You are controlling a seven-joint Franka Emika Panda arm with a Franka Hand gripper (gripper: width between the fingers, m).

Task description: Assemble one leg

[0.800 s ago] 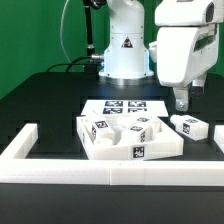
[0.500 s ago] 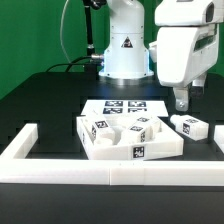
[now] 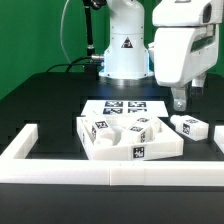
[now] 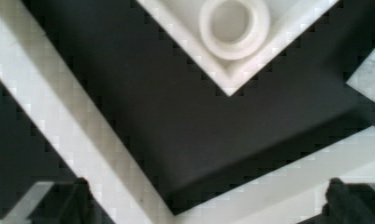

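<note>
The leg (image 3: 190,126) is seen lying flat on the dark bench (image 3: 50,110), toward the exterior view's right. It is just beside the tray (image 3: 110,152) but apart from its rim, and black-and-white tags are shown on its faces. No part of the leg is touched by anything but the bench.

The gripper (image 3: 180,100) is held above the leg and clear of it, pointing down. In the wrist view its dark fingertips (image 4: 51,203) are seen spread wide, so the gripper (image 4: 202,205) is released and nothing is held between them.

Several more tagged blocks (image 3: 100,128) are seen lying loosely inside the tray, some of them tilted. Behind the tray, the marker board (image 3: 125,106) is laid flat on the bench.

The working area is framed by white bars: one (image 3: 110,172) is laid across the front, one (image 3: 22,140) at the exterior view's left and one (image 3: 219,140) at its right. The white arm (image 3: 180,45) is seen above the gripper.

In the wrist view a white bar (image 4: 59,120) is seen crossing the dark bench on a slant. A white pointed corner (image 4: 228,60) with a round ringed hole (image 4: 234,25) is also shown there. It cannot be told which part that corner belongs to.
</note>
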